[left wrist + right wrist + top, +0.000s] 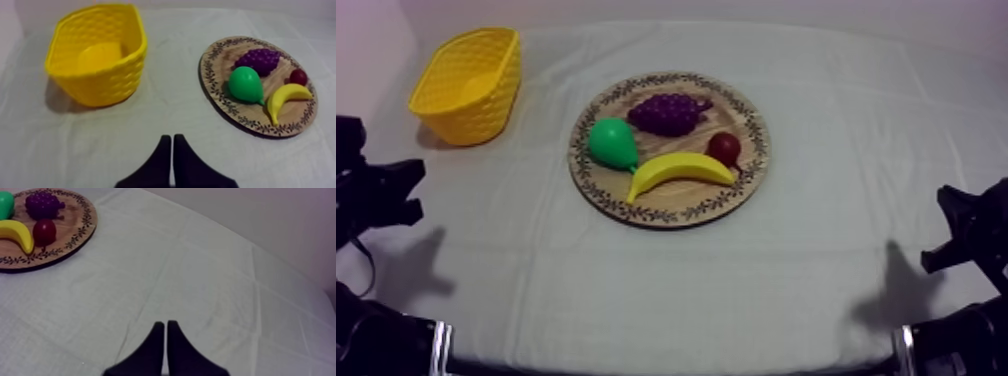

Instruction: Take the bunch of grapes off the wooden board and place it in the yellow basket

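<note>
- Top view: the round wooden board [671, 213] lies near the middle of the table [636, 300].
- On the board's own clock face, the bunch of grapes [668, 113] sits at 12 o'clock, well apart from both arms.
- The pear [611, 143] is at 9 o'clock and the small red fruit [724, 148] at 3 o'clock. The banana [681, 170] curves across from 6 towards 4 o'clock, its tip just beside the red fruit.
- The yellow basket [488, 112] stands upright at about 10 o'clock from the board, apart from it, with nothing inside.
- The left arm [376, 195] is low at 9 o'clock of the table and the right arm [971, 235] low at 3 o'clock; neither touches any fruit.
- Left wrist view: the left gripper [171, 137] has its fingers pressed together into a narrow wedge, holding nothing, over bare cloth.
- From its tip the basket is at 11 o'clock and the board at 1 o'clock. The grapes lie on the board's far side, beyond the pear.
- Right wrist view: the right gripper [165, 323] is likewise closed to a wedge with nothing between the fingers, over bare cloth.
- The board lies well off at 10 o'clock from its tip, with the grapes beyond the red fruit and the banana.
</note>
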